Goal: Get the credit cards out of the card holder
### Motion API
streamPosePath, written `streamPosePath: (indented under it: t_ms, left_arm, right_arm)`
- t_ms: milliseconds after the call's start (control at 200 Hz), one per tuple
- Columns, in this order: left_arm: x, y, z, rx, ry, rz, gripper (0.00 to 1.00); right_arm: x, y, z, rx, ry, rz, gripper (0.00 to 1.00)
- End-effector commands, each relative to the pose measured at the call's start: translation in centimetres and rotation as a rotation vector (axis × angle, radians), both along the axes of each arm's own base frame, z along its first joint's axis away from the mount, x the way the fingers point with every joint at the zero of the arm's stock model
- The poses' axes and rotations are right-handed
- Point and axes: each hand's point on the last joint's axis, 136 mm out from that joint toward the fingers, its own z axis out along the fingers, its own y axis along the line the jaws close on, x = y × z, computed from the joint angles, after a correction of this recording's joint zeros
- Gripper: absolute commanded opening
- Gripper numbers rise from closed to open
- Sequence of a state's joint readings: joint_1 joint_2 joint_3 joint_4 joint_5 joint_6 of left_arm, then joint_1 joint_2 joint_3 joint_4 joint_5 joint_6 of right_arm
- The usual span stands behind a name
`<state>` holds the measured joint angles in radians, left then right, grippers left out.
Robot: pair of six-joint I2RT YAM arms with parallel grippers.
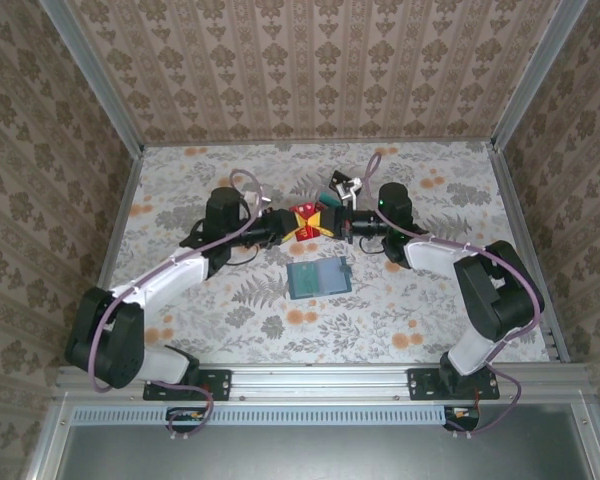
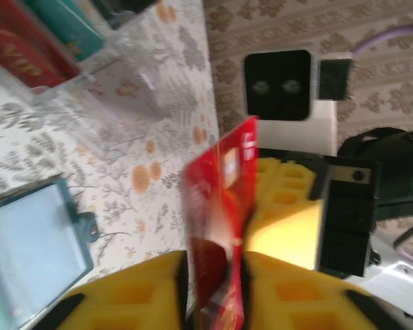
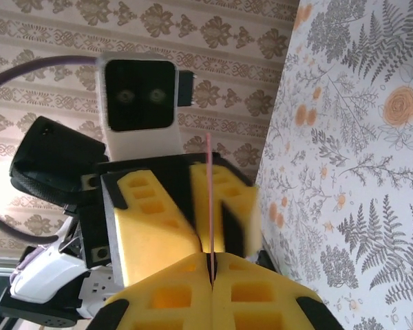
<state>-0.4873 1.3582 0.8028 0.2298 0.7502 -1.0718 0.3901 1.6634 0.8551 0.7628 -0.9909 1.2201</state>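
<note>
A red credit card (image 1: 306, 215) hangs in the air above the middle of the table, between my two grippers, which meet nose to nose. My right gripper (image 3: 212, 267) is shut on the card's thin edge (image 3: 210, 199). My left gripper (image 2: 213, 265) stands around the other end of the red card (image 2: 224, 179), its jaws a little apart and one finger (image 3: 237, 206) blurred. The teal card holder (image 1: 317, 278) lies open and flat on the table just in front of both grippers, its pale blue lining (image 2: 27, 254) facing up. From above, the left gripper (image 1: 296, 224) and right gripper (image 1: 322, 222) almost touch.
A clear plastic box (image 2: 117, 89) sits on the table behind the grippers, with a red item (image 2: 20, 48) and a teal item (image 2: 69, 24) by it. Patterned walls close in the table's far and side edges. Both arms reach inward from the near corners.
</note>
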Motion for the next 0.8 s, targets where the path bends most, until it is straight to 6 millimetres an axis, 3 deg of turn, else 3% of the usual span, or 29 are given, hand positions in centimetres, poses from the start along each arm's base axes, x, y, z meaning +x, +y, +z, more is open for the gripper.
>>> streamPosePath:
  t_ms: [0,165,365,520,795]
  left_arm:
    - [0.2,3.6,-2.7,0.124,0.077,0.099,0.45]
    - [-0.6,8.5,-5.9,0.31,0.164,0.204,0.73]
    - [-1.7,13.1,-8.0,0.477,0.224,0.286,0.9]
    - [-2.2,14.3,-8.6,0.544,0.22,0.297,0.96]
    - [-2.4,14.5,-8.9,0.553,0.201,0.291,1.0]
  right_arm:
    - [1.0,-0.6,-0.1,-0.092,-0.078,-0.038,0.0]
    - [0.9,-2.4,-3.0,-0.432,-0.207,-0.062,0.0]
    - [2.9,-5.4,-3.8,-0.771,-0.383,-0.092,0.0]
    - [4.7,-5.9,-4.2,-0.996,-0.539,-0.051,0.0]
    - [5.4,-4.0,-7.4,-1.295,-0.743,0.252,0.0]
